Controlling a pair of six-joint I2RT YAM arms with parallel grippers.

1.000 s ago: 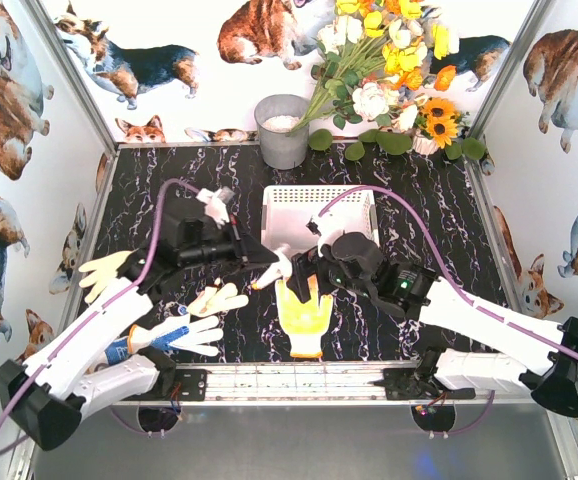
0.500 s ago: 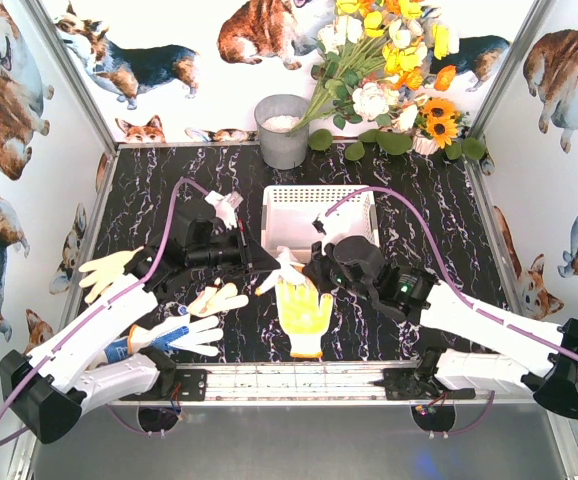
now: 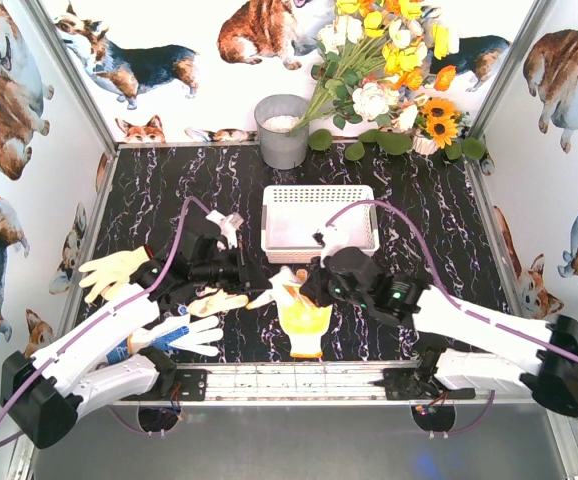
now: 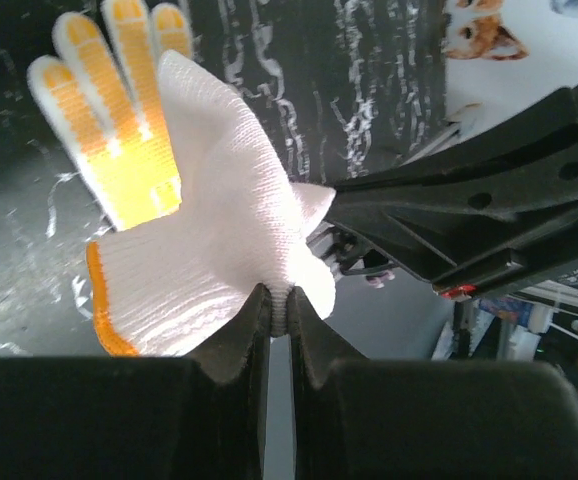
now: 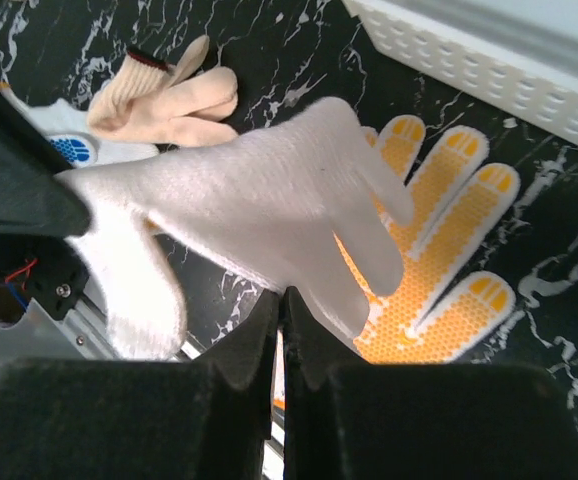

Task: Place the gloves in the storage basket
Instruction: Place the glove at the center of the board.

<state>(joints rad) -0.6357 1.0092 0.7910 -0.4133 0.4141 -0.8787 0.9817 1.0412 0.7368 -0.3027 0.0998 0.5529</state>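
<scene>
A plain white glove (image 3: 277,288) with an orange cuff edge hangs between my two grippers, just in front of the storage basket (image 3: 319,190). My left gripper (image 3: 259,284) is shut on a fold of it (image 4: 281,300). My right gripper (image 3: 305,290) is shut on the glove's lower edge (image 5: 282,292). Flat on the table under it lies a yellow-dotted glove (image 3: 305,322). Three more gloves lie to the left: a cream one (image 3: 109,272), a smaller cream one (image 3: 219,300) and a blue-dotted one (image 3: 181,335).
A grey metal bucket (image 3: 282,130) stands behind the basket, with flowers (image 3: 389,70) at the back right. Corgi-print walls close in three sides. A metal rail (image 3: 299,378) runs along the near edge by the arm bases.
My right gripper has gone from open to shut on the white glove. The left arm has drawn back toward the near left, and the glove has come down closer to the yellow-dotted one.
</scene>
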